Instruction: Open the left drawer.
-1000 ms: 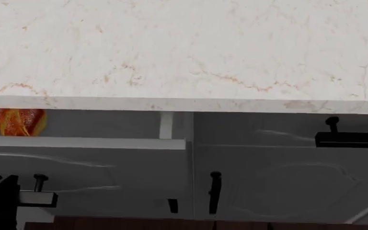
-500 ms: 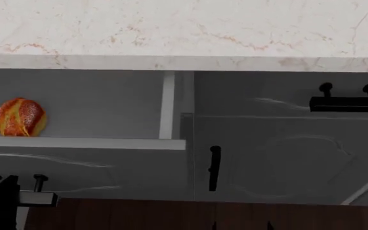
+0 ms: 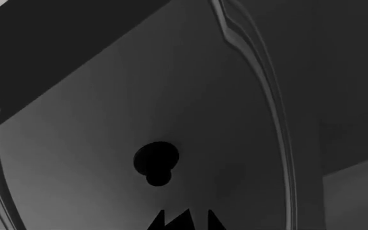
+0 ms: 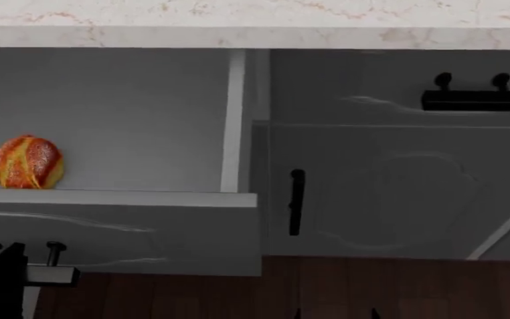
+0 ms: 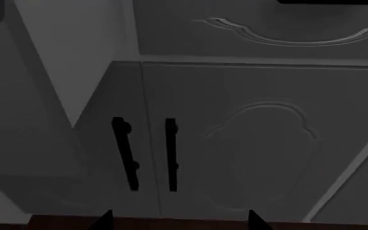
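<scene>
While left drawer [image 4: 113, 229] sits pulled out, left gripper [image 4: 7, 276] pinching its handle [image 4: 38, 274], right gripper [image 5: 178, 221] spread.

Very little of the robot shows. The left gripper [image 4: 2, 279] appears as a flat matte-black block. In the wrist views, its fingers [image 3: 165, 220] and the right gripper's fingers [image 5: 256, 219] are plain black pointed tips, unmarked.
</scene>
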